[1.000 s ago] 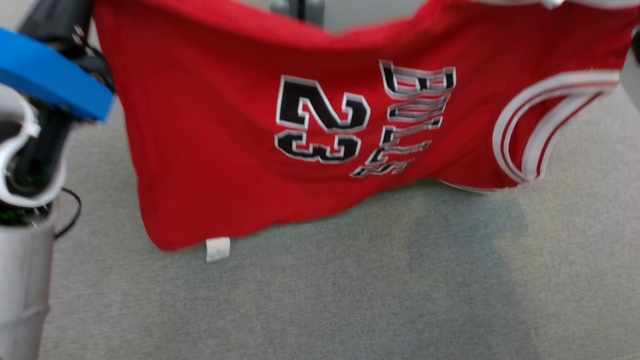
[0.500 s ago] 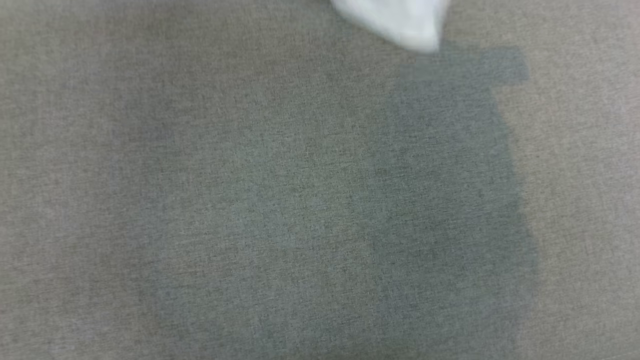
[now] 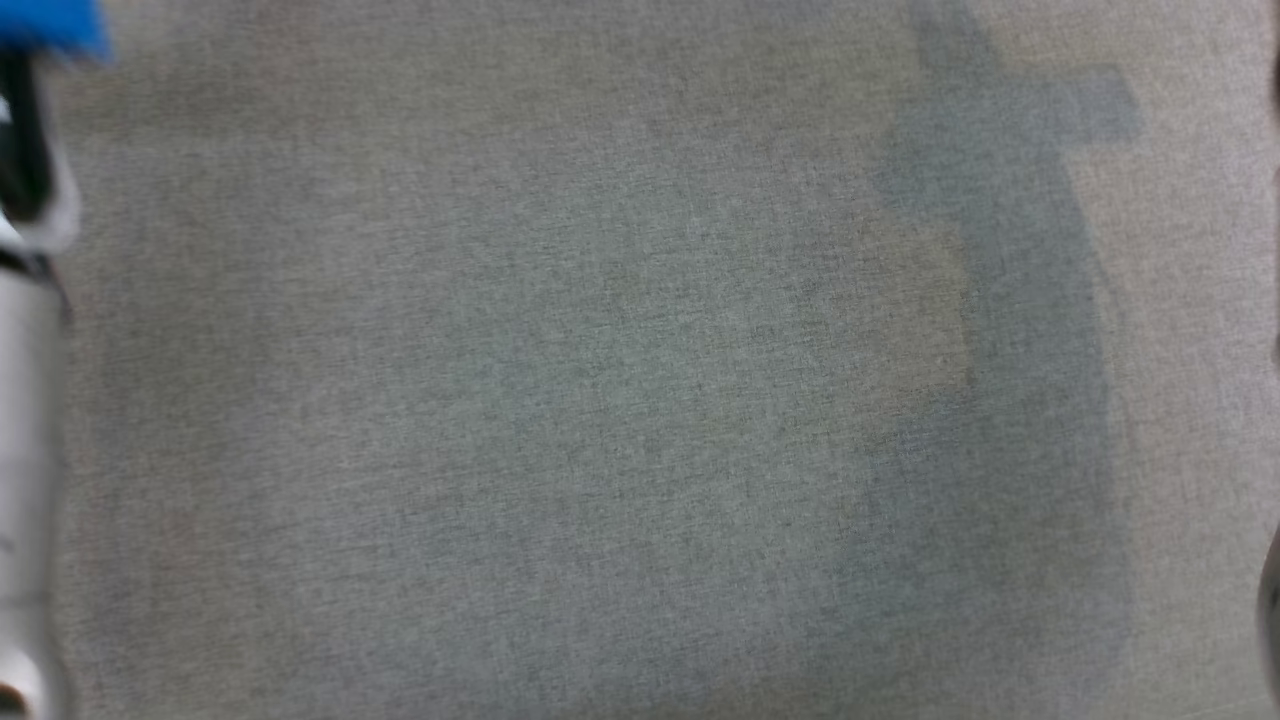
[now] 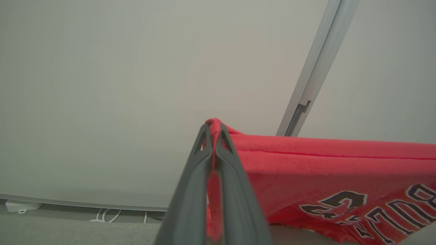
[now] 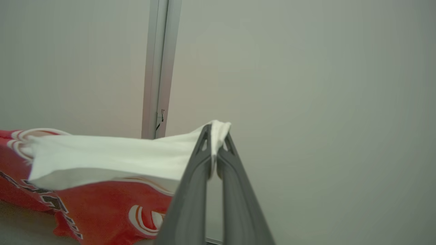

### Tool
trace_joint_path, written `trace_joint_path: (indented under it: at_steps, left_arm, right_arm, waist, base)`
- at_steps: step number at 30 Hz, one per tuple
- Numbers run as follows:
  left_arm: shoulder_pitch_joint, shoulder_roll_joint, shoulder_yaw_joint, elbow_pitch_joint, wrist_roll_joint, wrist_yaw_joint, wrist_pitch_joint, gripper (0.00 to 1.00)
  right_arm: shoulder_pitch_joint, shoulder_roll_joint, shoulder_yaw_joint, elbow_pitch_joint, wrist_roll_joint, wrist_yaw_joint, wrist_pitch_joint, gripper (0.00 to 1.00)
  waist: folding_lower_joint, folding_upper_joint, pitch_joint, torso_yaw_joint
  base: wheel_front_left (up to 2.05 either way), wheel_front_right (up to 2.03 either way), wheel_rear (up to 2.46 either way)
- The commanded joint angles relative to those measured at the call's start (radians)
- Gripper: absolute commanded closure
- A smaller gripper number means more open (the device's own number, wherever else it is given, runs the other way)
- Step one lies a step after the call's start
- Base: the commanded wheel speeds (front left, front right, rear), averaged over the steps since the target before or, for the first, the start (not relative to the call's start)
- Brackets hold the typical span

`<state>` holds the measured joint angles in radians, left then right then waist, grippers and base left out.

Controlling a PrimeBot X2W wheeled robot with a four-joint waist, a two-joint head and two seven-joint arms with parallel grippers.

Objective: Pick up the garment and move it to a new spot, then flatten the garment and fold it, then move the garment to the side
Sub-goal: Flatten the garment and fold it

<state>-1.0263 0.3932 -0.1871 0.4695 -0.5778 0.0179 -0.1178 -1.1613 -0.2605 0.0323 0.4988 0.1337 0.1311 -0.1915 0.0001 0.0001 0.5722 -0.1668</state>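
Note:
The garment [image 4: 323, 170] is a red basketball jersey with black and white lettering and white trim. In the left wrist view my left gripper [image 4: 214, 131] is shut on a bunched red corner of it, and the cloth stretches away to the right. In the right wrist view my right gripper [image 5: 214, 134] is shut on a white part of the garment [image 5: 112, 156], which hangs off to the left with red cloth below. Both grips hold it up off the grey surface. A blurred piece of my left arm [image 3: 30, 300] runs along the head view's left edge.
The grey fabric-covered surface [image 3: 640, 400] spreads across the head view, with a soft shadow at the right. Behind the garment stand a pale wall [image 4: 136, 85] and an upright grey metal post [image 4: 316, 68]. White cables [image 4: 109, 214] lie at the wall's foot.
The head camera has shifted a lot: the garment hung across its picture one second ago and is now out of it. Both grippers stay shut on the garment.

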Motion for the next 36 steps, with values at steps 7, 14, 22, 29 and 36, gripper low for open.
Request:
trace_joint_path:
  at_steps: [7, 14, 22, 29, 36]
  left_arm:
    - [0.316, -0.087, -0.02, 0.005, -0.042, 0.026, -0.069, 1.0]
    - [0.633, -0.15, -0.032, -0.075, -0.095, 0.053, -0.085, 1.0]
    - [0.878, -0.193, -0.056, -0.211, -0.112, 0.135, -0.053, 1.0]
    - [1.038, -0.188, -0.104, -0.302, -0.092, 0.208, 0.018, 1.0]
    - [1.169, -0.146, -0.14, -0.421, -0.076, 0.281, 0.133, 1.0]
  right_arm:
    - [0.419, 0.061, -0.121, -0.175, 0.028, -0.001, 0.138, 1.0]
    - [0.839, 0.186, -0.203, -0.466, 0.014, 0.0, 0.363, 1.0]
    - [1.118, 0.209, -0.234, -0.668, 0.068, 0.0, 0.627, 1.0]
    - [1.277, 0.209, -0.233, -0.759, 0.122, 0.0, 0.831, 1.0]
    - [1.388, 0.209, -0.254, -0.831, 0.167, 0.0, 0.987, 1.0]
  waist:
    - [-0.0001, -0.0001, -0.081, 0.023]
    - [-0.0001, -0.0001, -0.188, 0.041]
    - [-0.0001, -0.0001, -0.278, 0.065]
    - [-0.0001, -0.0001, -0.348, 0.082]
    - [-0.0001, -0.0001, -0.389, 0.091]
  base:
    - [0.0, 0.0, 0.0]
    - [0.0, 0.0, 0.0]
    - [0.0, 0.0, 0.0]
    - [0.0, 0.0, 0.0]
    - [0.0, 0.0, 0.0]
